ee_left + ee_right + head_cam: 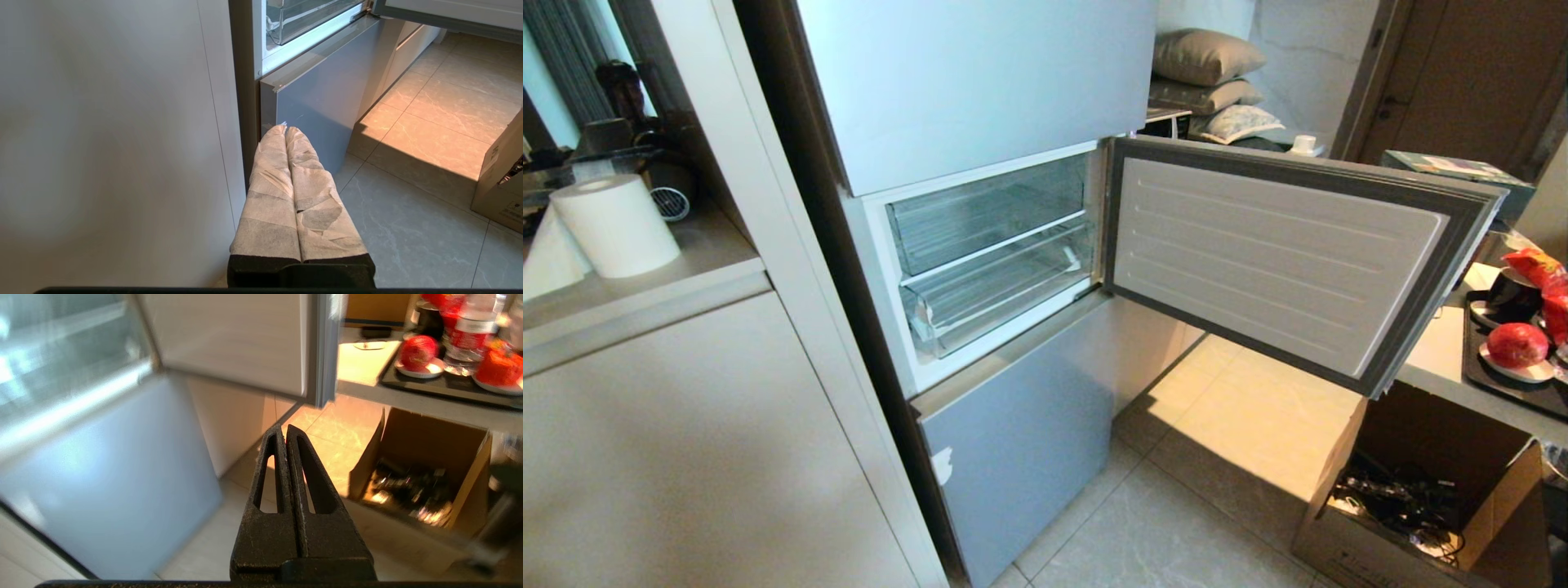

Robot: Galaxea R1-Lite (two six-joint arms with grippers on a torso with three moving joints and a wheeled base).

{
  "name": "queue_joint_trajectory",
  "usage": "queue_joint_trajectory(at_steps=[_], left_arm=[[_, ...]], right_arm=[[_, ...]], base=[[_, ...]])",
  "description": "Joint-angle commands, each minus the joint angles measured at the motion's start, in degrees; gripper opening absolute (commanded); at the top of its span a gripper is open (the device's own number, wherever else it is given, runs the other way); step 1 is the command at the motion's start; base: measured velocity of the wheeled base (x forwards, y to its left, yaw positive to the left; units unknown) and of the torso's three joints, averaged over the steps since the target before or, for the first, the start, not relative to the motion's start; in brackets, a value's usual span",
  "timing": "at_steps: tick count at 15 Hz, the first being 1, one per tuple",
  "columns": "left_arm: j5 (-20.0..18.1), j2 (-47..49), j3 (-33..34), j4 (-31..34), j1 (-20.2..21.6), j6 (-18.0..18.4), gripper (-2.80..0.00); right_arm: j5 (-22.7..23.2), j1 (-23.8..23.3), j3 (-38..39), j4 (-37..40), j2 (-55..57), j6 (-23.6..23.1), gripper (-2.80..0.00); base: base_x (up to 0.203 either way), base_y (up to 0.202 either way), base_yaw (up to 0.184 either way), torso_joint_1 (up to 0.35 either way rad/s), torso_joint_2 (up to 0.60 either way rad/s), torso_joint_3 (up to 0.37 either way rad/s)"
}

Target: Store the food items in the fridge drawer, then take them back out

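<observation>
fridge drawer (996,306), clear plastic with a ribbed base and thick front lip, sits in the open middle section of a pale blue-grey fridge (980,90) in the head view, under a second clear drawer (988,212); the section's door (1274,253) swings wide to the right. a round red fruit (1516,345) rests on a small plate on a dark tray (1482,371) on the counter at far right, well apart from the drawer; red packets beside it are cut off by the edge. neither arm shows here.

left wrist view: the left gripper (285,127), fingers wrapped in pale tape and pressed together, holds nothing and hangs low before the fridge's bottom door (322,102); only a corner of the drawer (294,20) is visible.

right wrist view: the right gripper (283,430), black fingers closed on nothing, points toward the floor between fridge and a cardboard box (425,473). the fruit (417,352) is blurred on its plate; the box's contents are hard to make out.
</observation>
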Motion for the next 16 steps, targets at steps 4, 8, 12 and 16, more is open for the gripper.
queue_joint_trajectory(at_steps=[4,8,12,16], left_arm=[[0.0,0.0,0.0,0.0,0.0,0.0,-2.8],[0.0,0.0,-0.1,0.0,0.0,0.0,-2.8],[0.0,0.0,0.0,0.0,0.0,0.0,-2.8],[0.0,0.0,0.0,0.0,0.0,0.0,-2.8]], right_arm=[[1.8,-12.6,-13.5,-10.5,35.5,15.0,-2.8],[14.6,-35.3,-15.3,-28.3,55.6,22.9,-2.8],[19.5,-41.5,-16.2,-45.3,72.6,30.2,-2.8],[20.2,-42.2,-26.3,-56.8,90.8,41.6,-2.8]], base=[[0.0,0.0,0.0,0.0,0.0,0.0],[0.0,0.0,0.0,0.0,0.0,0.0],[0.0,0.0,0.0,0.0,0.0,0.0],[0.0,0.0,0.0,0.0,0.0,0.0]])
